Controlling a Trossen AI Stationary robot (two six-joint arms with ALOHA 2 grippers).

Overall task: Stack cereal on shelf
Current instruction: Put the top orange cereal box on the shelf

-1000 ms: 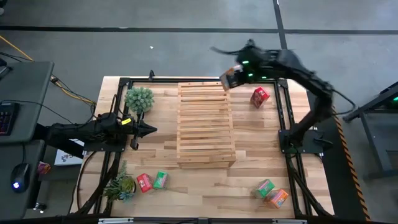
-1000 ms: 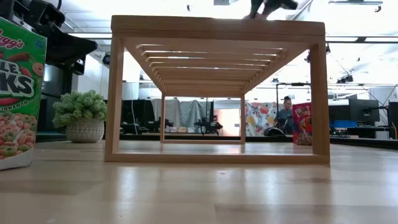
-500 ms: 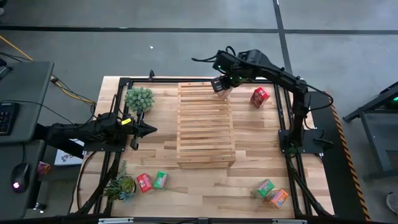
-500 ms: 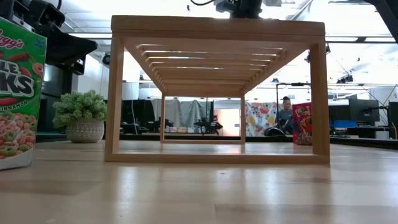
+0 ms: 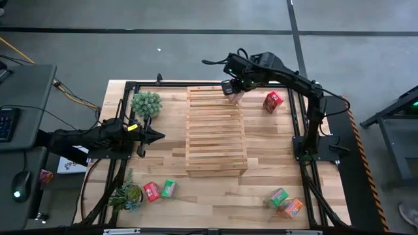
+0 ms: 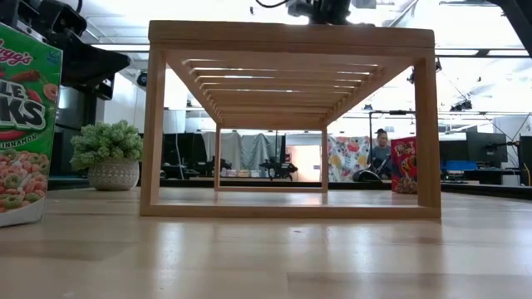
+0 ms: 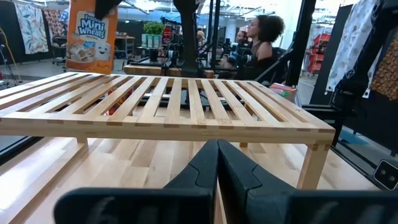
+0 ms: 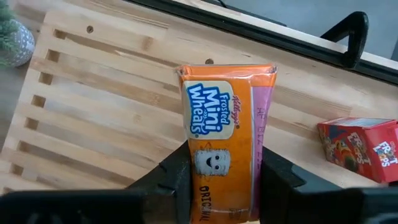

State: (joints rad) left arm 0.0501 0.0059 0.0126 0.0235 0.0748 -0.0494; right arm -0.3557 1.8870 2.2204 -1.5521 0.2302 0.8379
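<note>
My right gripper [image 5: 233,90] is shut on an orange cereal box [image 8: 227,137] over the far right corner of the light-wood slatted shelf [image 5: 216,130]. The left wrist view shows the box [image 7: 92,34] upright, with its lower end at the shelf's top; I cannot tell whether it touches. A red box [image 5: 273,101] stands right of the shelf. A red box [image 5: 151,190] and a green box [image 5: 168,188] lie near left. A green box [image 5: 279,197] and an orange box [image 5: 292,207] lie near right. My left gripper [image 5: 157,136] waits shut at the shelf's left side. My right gripper pinches the orange box by its two narrow sides [image 8: 194,186], near the box's upper end, between its two fingers [image 8: 168,180]. It comes from above, pointing steeply down. The box hangs upright below the fingers, its printed front toward the wrist camera.
A potted plant [image 5: 145,103] stands at the far left and another plant [image 5: 127,194] at the near left. A black frame [image 5: 297,117] runs around the table. In the low view a green box [image 6: 25,124] fills the left edge. A person [image 7: 261,37] sits beyond the table.
My right gripper has come in from beyond the table's far edge toward the shelf's far right corner and gone down, carrying the orange box. Over the last half second it has stayed almost still.
</note>
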